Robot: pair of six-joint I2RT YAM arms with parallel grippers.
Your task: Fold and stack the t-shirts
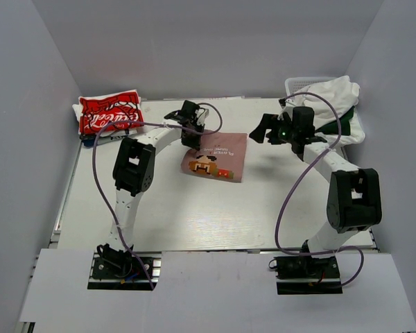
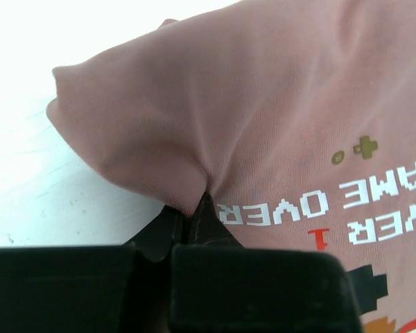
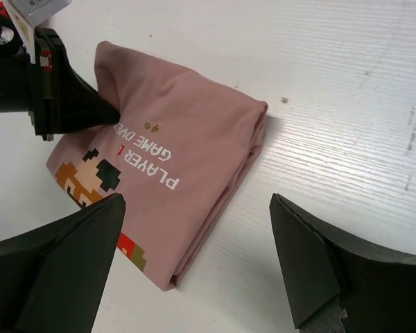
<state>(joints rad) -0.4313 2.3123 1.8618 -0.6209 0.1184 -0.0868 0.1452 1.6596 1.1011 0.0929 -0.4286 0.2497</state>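
The pink shirt (image 1: 215, 156) lies folded in a rectangle at the middle of the table (image 1: 194, 222), and its print faces up: a pixel figure and the white words "PLAYER 1 GAME OVER". The left gripper (image 2: 197, 208) pinches the cloth near the middle of its left side. The right gripper (image 3: 195, 201) stands wide beside the shirt and holds nothing.

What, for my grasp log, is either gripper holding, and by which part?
The left gripper pinches the folded pink t-shirt near the middle of its left edge; the right gripper, open, holds nothing.
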